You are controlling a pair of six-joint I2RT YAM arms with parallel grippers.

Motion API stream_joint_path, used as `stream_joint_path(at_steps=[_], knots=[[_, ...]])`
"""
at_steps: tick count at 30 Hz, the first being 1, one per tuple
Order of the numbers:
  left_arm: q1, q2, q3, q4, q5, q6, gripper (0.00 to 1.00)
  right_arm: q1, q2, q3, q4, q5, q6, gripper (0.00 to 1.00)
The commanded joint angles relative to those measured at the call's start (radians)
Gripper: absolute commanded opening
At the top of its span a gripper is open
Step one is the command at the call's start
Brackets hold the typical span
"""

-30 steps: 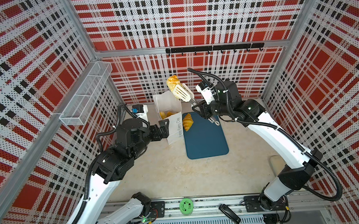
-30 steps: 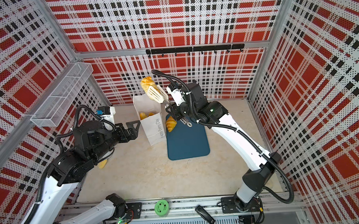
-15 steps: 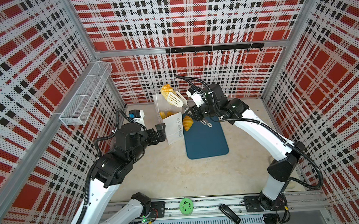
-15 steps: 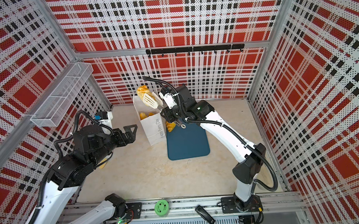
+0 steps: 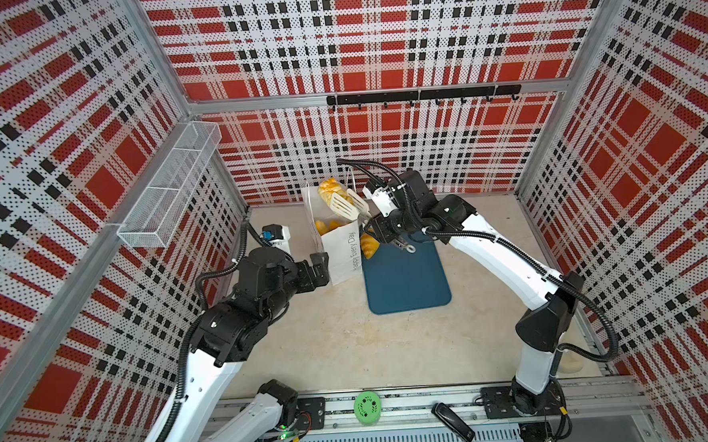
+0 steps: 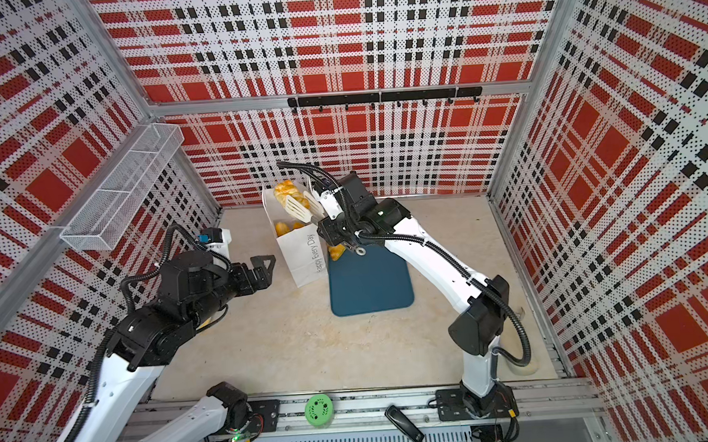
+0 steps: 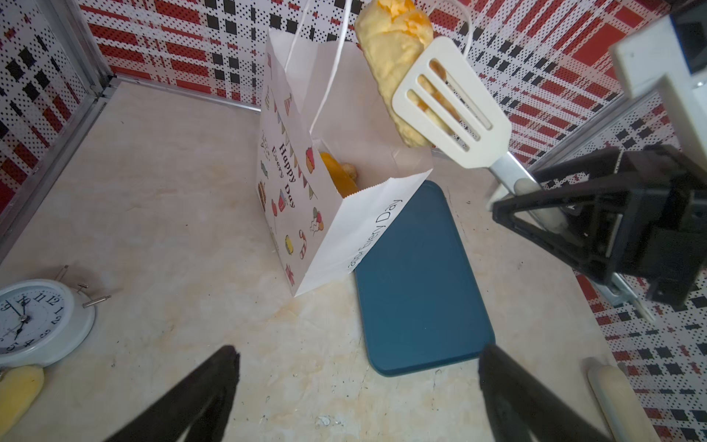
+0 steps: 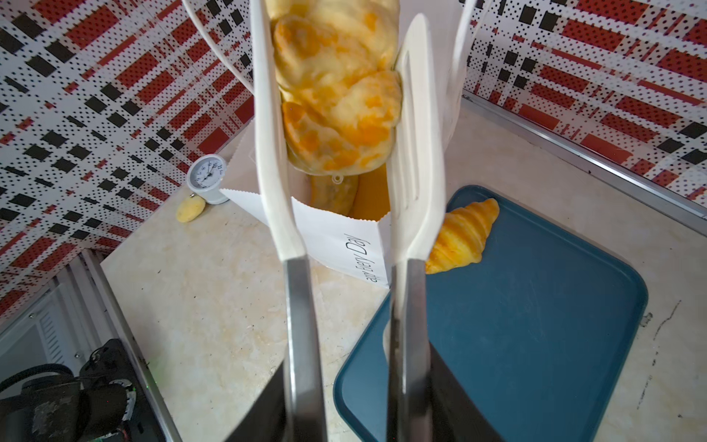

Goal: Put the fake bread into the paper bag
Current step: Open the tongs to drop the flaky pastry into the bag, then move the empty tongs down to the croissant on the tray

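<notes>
The white paper bag (image 5: 341,247) (image 6: 304,253) stands open beside the dark-teal tray (image 5: 405,281), with golden bread (image 7: 336,174) inside it. My right gripper (image 8: 354,402) (image 5: 380,229) is shut on the steel arms of white-tipped tongs (image 8: 298,306) (image 7: 451,111). The tongs pinch a golden striped loaf (image 8: 336,95) (image 5: 330,190) (image 6: 286,191) just above the bag's mouth. One croissant (image 8: 463,237) (image 5: 369,245) lies on the tray's corner next to the bag. My left gripper (image 7: 357,356) (image 5: 319,265) hangs open and empty near the bag's front corner.
A white alarm clock (image 7: 38,321) (image 8: 206,176) stands left of the bag, with a pale yellow lump (image 8: 190,208) next to it. A wire-mesh basket (image 5: 167,186) hangs on the left wall. A cream cylinder (image 7: 616,402) lies near the right arm's base.
My right arm has carried the tongs and loaf leftward and down, from above the bag's right side to just over its mouth. The left arm has moved down a little.
</notes>
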Motion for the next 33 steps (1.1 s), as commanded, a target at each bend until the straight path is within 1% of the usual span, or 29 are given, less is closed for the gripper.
stream_joint_path(at_steps=[1,4,13,15,16,22,28,33], knots=[[0.009,-0.013,-0.021,0.003,0.026,-0.027,0.99,0.006,0.008,0.053,0.031,0.021,-0.014,0.51],[0.008,-0.019,-0.034,0.007,0.026,-0.037,0.99,0.005,0.013,0.060,0.020,0.028,-0.017,0.56],[-0.003,-0.024,-0.038,0.008,0.007,-0.037,0.99,0.008,-0.013,0.073,0.003,0.043,-0.025,0.57],[-0.020,-0.025,-0.041,-0.001,-0.029,-0.042,0.99,0.009,-0.034,0.058,0.004,0.054,-0.027,0.57],[-0.035,-0.025,-0.043,-0.007,-0.064,-0.049,0.99,0.009,-0.050,0.047,0.004,0.063,-0.029,0.57],[-0.164,-0.034,-0.055,-0.029,-0.261,-0.095,0.99,0.009,-0.162,-0.075,0.021,0.129,-0.018,0.58],[-0.248,-0.047,-0.087,-0.028,-0.345,-0.139,0.99,0.006,-0.265,-0.212,0.041,0.220,-0.002,0.58],[-0.303,-0.054,-0.121,-0.021,-0.391,-0.185,0.99,-0.018,-0.317,-0.287,0.038,0.257,0.014,0.59]])
